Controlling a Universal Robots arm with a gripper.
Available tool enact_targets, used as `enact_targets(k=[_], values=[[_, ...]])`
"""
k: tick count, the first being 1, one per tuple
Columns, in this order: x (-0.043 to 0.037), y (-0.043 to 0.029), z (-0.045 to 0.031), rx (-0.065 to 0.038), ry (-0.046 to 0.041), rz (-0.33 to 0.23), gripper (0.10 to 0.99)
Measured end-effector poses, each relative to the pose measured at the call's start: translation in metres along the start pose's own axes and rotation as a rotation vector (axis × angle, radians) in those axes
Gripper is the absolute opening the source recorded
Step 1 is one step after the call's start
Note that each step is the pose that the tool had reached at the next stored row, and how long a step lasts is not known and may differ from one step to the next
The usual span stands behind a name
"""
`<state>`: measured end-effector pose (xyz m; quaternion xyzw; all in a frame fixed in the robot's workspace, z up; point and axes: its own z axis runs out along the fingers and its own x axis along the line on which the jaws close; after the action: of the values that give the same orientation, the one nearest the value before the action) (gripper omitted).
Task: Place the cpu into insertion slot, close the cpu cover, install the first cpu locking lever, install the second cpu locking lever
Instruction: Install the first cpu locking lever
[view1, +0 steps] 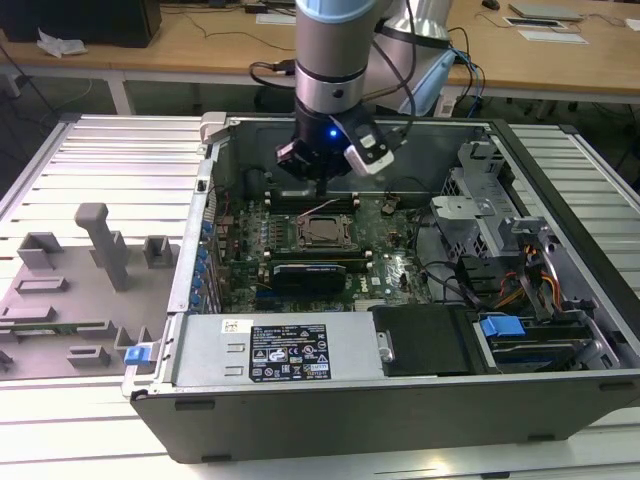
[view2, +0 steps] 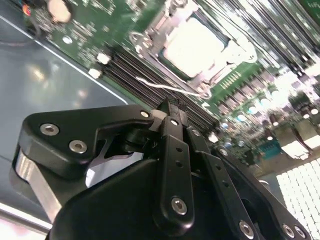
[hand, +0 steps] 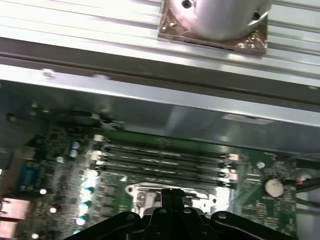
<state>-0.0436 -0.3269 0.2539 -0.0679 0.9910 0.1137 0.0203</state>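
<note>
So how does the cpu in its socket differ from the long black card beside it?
The cpu is small, square and pale silvery, while the black card is long, narrow and dark. In the exterior view the cpu lies close to the gripper, and the black card lies beyond the cpu, further from the gripper. Both sit on the green board.

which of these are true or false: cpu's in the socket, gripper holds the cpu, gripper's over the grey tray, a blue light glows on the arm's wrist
The cpu sits in the socket: true.
The gripper holds the cpu: false; its fingers are shut on nothing, beside the socket.
The gripper hangs over the grey tray: false; the grey tray lies outside the computer case, and the gripper is over the motherboard.
A blue light glows on the arm's wrist: true.
</note>
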Motion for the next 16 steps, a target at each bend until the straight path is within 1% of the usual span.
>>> enact_targets(k=[4, 5, 8, 9, 10, 13, 14, 15, 16], values=[[-0.0006, -0.0001, 0.0001, 0.000, -0.0001, 0.000, 0.106], [-0.0002, 0.0000, 0.0001, 0.000, -0.0027, -0.001, 0.106], [0.0046, 0.0006, 0.0002, 0.010, -0.0502, -0.012, 0.106], [0.0064, 0.0008, 0.0003, 0.015, -0.0699, -0.017, 0.106], [0.0085, 0.0010, 0.0005, 0.018, -0.0837, -0.020, 0.106], [0.0154, 0.0018, 0.0015, 0.022, -0.1126, -0.027, 0.106], [0.0185, 0.0019, 0.0029, 0.024, -0.1279, -0.030, 0.106], [0.0190, 0.0013, 0.0053, 0.025, -0.1320, -0.030, 0.106], [0.0191, 0.0006, 0.0084, 0.025, -0.1336, -0.024, 0.106]])
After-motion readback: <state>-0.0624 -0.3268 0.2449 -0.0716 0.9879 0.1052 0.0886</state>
